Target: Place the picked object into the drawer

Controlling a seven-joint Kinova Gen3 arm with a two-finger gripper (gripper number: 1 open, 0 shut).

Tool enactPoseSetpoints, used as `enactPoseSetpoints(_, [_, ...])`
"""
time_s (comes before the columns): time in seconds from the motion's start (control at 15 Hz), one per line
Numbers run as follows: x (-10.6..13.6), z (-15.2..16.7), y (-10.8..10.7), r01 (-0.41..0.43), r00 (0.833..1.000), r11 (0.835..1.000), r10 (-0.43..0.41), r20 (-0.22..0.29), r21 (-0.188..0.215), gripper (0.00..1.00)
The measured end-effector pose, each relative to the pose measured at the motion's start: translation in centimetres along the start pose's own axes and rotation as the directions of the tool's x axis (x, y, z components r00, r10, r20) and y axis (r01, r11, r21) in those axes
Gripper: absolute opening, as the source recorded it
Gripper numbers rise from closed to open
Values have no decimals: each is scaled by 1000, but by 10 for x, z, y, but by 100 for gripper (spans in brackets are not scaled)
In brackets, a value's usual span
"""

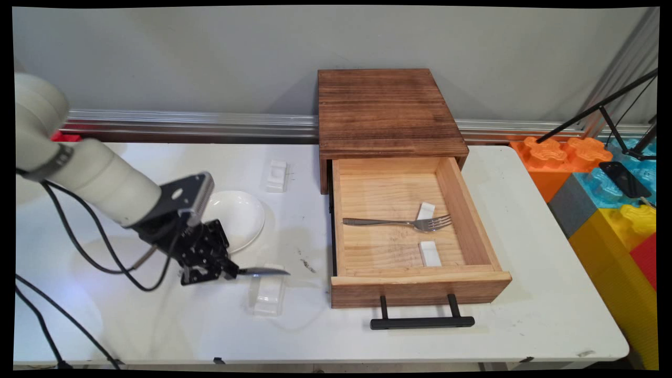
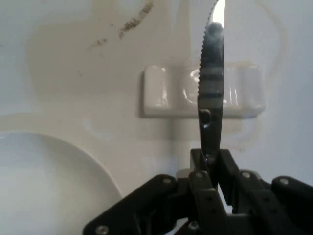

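My gripper (image 1: 233,271) (image 2: 211,161) is shut on the handle end of a steel knife (image 1: 262,272) (image 2: 211,83), low over the table's left half. The serrated blade sticks out to the right, toward the drawer. A white cutlery rest (image 1: 269,295) (image 2: 164,93) lies on the table just under and in front of the blade; I cannot tell if they touch. A white plate (image 1: 239,216) (image 2: 44,186) sits right behind the gripper.
A wooden box (image 1: 386,107) stands at the back, with its drawer (image 1: 420,289) pulled open. In the drawer lie a fork (image 1: 399,223) and two white rests (image 1: 430,253). Another white rest (image 1: 276,176) lies behind the plate. Coloured blocks (image 1: 614,210) stand off the right edge.
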Motion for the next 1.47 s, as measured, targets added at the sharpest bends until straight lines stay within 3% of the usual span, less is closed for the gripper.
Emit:
enactPoseSetpoints(0.8, [36, -92, -32, 7, 996, 1000, -9, -92, -21, 0])
enactPoseSetpoints(1.2, [92, -136, -56, 24, 985, 999, -29, -170, -29, 0])
enactPoseSetpoints(1.47, [128, -147, -60, 34, 980, 999, -39, -195, -29, 0])
